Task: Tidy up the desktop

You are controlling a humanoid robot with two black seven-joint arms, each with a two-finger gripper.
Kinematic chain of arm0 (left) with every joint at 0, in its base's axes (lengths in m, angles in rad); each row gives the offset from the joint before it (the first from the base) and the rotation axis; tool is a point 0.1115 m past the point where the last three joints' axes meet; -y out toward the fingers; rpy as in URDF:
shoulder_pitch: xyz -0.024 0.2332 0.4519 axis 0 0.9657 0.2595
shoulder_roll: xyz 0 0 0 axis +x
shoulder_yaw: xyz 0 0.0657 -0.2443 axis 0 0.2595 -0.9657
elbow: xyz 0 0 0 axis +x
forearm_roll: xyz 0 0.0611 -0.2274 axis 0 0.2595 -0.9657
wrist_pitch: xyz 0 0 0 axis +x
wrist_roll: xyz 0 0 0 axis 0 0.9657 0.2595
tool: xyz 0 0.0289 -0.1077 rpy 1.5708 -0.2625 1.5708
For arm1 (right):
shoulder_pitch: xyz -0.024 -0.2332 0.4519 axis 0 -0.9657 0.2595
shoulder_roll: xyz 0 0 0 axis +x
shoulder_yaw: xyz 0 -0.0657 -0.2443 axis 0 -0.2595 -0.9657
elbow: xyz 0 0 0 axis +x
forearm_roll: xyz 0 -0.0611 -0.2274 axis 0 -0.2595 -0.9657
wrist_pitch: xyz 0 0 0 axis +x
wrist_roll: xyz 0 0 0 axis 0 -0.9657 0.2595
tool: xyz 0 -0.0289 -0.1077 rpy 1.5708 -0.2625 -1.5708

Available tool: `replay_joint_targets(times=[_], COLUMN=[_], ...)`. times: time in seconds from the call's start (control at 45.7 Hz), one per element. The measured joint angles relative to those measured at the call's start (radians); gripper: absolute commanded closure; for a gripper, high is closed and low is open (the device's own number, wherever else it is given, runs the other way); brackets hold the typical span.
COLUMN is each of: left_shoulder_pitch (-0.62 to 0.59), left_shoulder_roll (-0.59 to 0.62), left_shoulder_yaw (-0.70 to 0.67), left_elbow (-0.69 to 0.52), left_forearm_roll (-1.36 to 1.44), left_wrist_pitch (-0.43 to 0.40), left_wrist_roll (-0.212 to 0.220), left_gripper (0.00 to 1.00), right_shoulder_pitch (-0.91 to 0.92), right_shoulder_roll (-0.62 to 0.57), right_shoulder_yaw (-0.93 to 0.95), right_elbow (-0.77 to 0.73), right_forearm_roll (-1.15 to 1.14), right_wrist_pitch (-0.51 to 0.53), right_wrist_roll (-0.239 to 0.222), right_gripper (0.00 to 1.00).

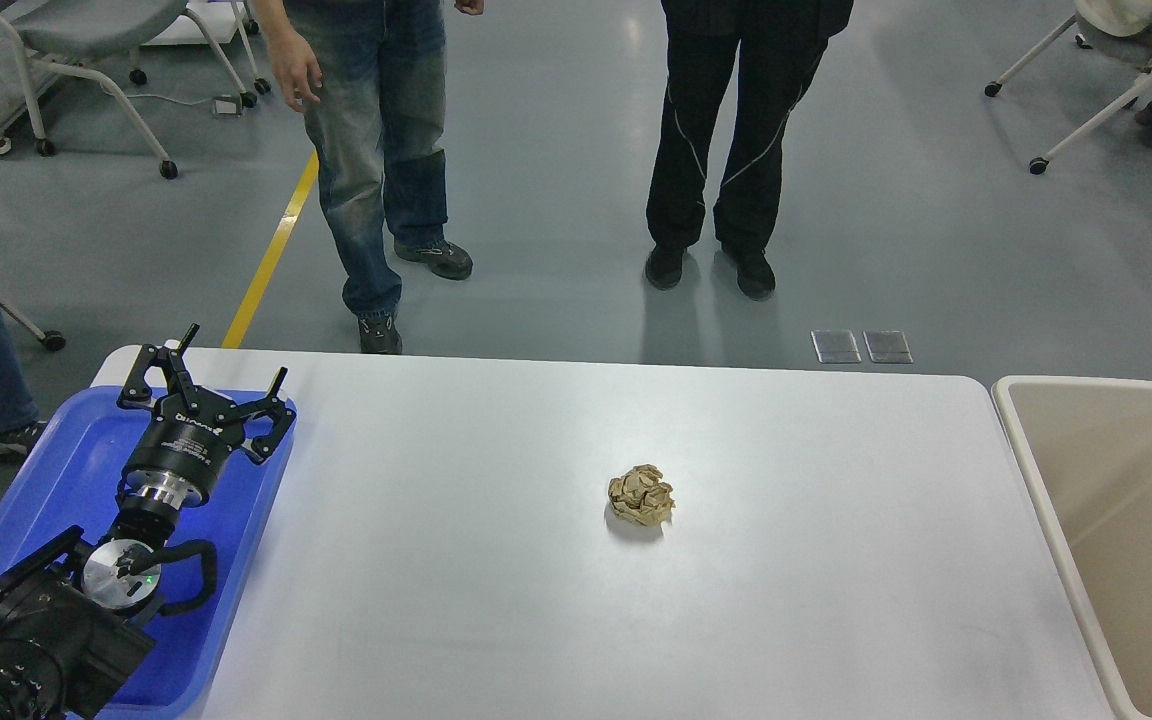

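**A:** any readable branding? There's small white print on the left gripper [232, 372] body, lower left of the frame, but it's too tiny for me.

**B:** same, can't read it. Its jaws are spread wide apart, holding nothing, over the blue tray [46, 480].

**A:** and the table [496, 620]?

**B:** white, smooth, rounded corners, fills the bottom half. Crumpled brown paper ball [642, 495] sits alone near the middle. Beige bin [1046, 480] at the right edge; something dark pokes in there, can't tell if it's the right gripper.

**A:** room?

**B:** grey floor, yellow line [274, 255] upper left, two people standing up top, wheeled chairs in the corners.
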Motion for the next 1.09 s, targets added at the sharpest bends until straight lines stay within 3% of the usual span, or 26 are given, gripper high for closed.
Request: replay_joint_targets(times=[0.044, 0.087, 0.787, 1.094], left_shoulder_pitch=[0.000, 0.000, 0.000, 0.000], left_shoulder_roll=[0.000, 0.000, 0.000, 0.000], left_shoulder_yaw=[0.000, 0.000, 0.000, 0.000], left_elbow=[0.000, 0.000, 0.000, 0.000], left_forearm_roll=[0.000, 0.000, 0.000, 0.000], left_wrist_pitch=[0.000, 0.000, 0.000, 0.000], left_wrist_roll=[0.000, 0.000, 0.000, 0.000], left_gripper=[0.00, 0.00, 0.00, 0.00], right_shoulder_pitch=[0.000, 0.000, 0.073, 0.193], right_shoulder_roll=[0.000, 0.000, -0.042, -0.136], right_shoulder_yaw=[0.000, 0.001, 0.048, 0.314], right_elbow=[0.000, 0.000, 0.040, 0.135], right_forearm_roll=[0.000, 0.000, 0.000, 0.000], right_wrist_pitch=[-0.003, -0.008, -0.016, -0.017], right_wrist_roll=[0.000, 0.000, 0.002, 0.010], right_gripper=[0.07, 0.02, 0.00, 0.00])
